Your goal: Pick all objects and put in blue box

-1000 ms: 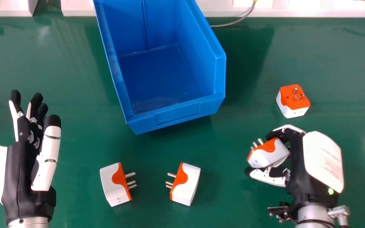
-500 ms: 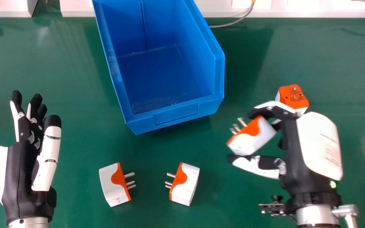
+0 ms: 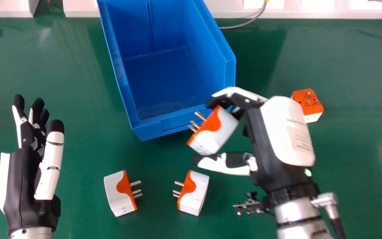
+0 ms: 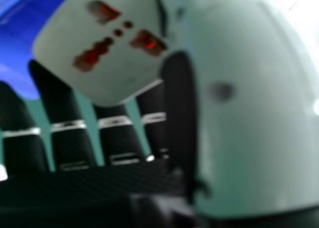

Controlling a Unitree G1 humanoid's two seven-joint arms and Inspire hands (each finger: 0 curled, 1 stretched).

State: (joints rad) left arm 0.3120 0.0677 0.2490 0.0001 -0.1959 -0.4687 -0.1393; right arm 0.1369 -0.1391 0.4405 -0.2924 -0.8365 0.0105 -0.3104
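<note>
In the head view my right hand (image 3: pixel 277 129) pinches a white-and-orange plug adapter (image 3: pixel 215 130) between fingers and thumb, its pins facing the front right corner of the blue box (image 3: pixel 184 121). The right hand view has the held adapter (image 4: pixel 109 49) between the fingers and thumb of my right hand (image 4: pixel 249 98). Two more adapters lie near the front, one on the left (image 3: pixel 119 194) and one in the middle (image 3: pixel 193 193), pins toward each other. Another adapter (image 3: pixel 308 103) rests at the right, pins up. My left hand (image 3: pixel 28 166) is open at the left.
The green table (image 3: pixel 78 99) carries everything. White equipment (image 3: pixel 310 10) lines its far edge behind the box, and a grey cable (image 3: pixel 244 24) runs there. The blue box's inner floor (image 3: pixel 167 83) is bare.
My right hand has moved left and away from the robot with the adapter, from the right part of the table to beside the box's front corner. The left hand has stayed nearly still.
</note>
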